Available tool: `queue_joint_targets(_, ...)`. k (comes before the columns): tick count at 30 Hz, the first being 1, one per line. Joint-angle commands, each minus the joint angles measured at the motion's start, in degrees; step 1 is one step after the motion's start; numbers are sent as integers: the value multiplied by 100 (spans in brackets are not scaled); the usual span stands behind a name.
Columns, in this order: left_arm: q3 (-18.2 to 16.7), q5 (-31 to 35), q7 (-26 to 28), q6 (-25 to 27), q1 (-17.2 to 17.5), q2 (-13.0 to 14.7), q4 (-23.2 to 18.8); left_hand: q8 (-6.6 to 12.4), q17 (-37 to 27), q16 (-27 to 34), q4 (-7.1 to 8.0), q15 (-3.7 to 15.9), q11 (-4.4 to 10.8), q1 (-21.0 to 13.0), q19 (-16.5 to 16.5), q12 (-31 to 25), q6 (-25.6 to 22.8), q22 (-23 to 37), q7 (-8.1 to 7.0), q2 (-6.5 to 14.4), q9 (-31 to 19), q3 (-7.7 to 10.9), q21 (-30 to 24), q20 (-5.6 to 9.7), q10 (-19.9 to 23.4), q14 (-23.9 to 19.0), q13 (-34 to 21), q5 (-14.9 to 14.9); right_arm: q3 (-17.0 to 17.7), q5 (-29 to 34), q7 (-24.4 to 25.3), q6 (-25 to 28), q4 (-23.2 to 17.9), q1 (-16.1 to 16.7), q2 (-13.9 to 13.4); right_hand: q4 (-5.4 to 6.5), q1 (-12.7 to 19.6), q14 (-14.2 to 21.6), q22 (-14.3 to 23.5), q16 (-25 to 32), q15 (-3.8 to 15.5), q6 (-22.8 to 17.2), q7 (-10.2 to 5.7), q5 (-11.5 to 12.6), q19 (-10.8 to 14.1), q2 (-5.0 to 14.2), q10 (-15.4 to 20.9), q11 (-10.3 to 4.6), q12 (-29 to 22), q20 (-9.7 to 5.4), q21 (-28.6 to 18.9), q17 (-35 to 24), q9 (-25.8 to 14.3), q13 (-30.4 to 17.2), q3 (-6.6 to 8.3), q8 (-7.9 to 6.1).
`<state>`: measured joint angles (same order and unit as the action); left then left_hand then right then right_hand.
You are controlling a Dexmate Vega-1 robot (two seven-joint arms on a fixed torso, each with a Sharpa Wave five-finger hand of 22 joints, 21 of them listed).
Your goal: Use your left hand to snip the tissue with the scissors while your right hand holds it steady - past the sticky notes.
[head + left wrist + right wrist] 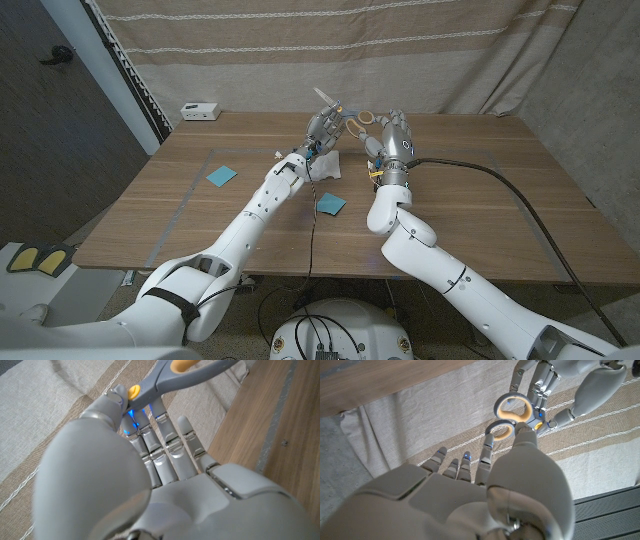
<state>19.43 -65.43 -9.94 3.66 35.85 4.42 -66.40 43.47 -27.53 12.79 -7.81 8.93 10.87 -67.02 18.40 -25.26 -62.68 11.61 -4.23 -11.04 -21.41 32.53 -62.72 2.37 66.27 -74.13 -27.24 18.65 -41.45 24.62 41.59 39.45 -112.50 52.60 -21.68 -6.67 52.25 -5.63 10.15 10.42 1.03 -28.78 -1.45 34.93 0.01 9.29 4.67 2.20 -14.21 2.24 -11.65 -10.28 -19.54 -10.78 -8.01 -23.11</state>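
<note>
Head view shows the left hand (320, 128) gripping scissors (345, 112) raised above the table, the right hand (392, 135) spread beside the handles, the tissue (326, 166) lying uncut and unheld.

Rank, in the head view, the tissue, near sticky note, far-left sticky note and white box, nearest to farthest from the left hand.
1. Tissue, just under the left hand.
2. Near sticky note, toward the robot.
3. Far-left sticky note, out to the left.
4. White box, at the table's far-left edge.
</note>
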Motion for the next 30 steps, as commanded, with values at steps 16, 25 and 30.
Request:
queue_joint_targets(16,23,-42,-30,119,38,26,-94,67,-25,61,38,469,61,-193,-37,-41,-39,16,8,232,-63,29,-20,673,31,-527,-4,29,153,-399,-42,-488,34,32,-69,7,256,-57,11,1,11,174,-83,-77,-102,70,-20,-69,32,-1,55,-8,-140,-12,76,1)
queue_joint_targets(25,28,-38,-22,106,51,28,-118,69,-27,66,38,469,62,-194,-33,-43,-25,19,17,232,-72,30,-30,674,26,-532,1,28,46,-162,161,-117,109,-44,75,9,335,-69,12,6,-15,228,-48,-83,-95,76,-28,-49,41,20,44,-7,-176,-13,114,13)
queue_joint_targets(30,46,-21,-30,86,56,24,-126,74,-28,70,39,468,59,-194,-35,-43,-28,20,29,235,-77,30,-34,677,28,-537,9,26,-54,20,369,177,193,-82,226,19,366,28,11,38,-38,159,7,-82,20,51,92,-30,0,118,3,-6,-200,-13,121,-18)
